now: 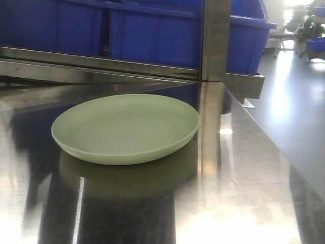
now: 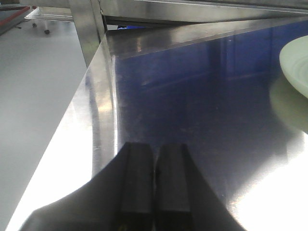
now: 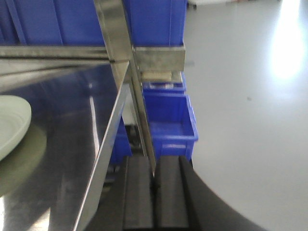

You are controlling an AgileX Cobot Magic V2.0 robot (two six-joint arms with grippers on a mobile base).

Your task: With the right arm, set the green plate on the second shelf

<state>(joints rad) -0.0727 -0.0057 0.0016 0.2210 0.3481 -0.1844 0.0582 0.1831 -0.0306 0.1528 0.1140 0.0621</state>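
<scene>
I'm seeing the green plate lying flat on the steel shelf, rim up, roughly mid-surface, w/ bare metal all round it. Its right rim is sitting near the upright post, apart from it. The shelf's right edge is running from that post toward the near right. Beyond it the grey floor is opening out, so there's plenty of room on that side. In the left wrist cam the shelf's left edge is running diagonally up to another post, w/ open floor beyond that too.

The left gripper is hovering low over the near left part of the shelf, fingers pressed together w/ nothing between them. The plate is showing well off to its right. The right gripper is hanging outside the shelf's right edge, well short of the post, fingers likewise pressed together and gripping nothing. The plate is peeking in at the left of that view, well apart from it.

The surface is glossy and is reflecting blue from above. The upper tier is carrying blue bins side by side, insides hidden from me. Below shelf level the right wrist cam is showing a lower blue bin, open-topped. I'm seeing only bare blue inside, but part of it is hidden, so can't say for sure.
</scene>
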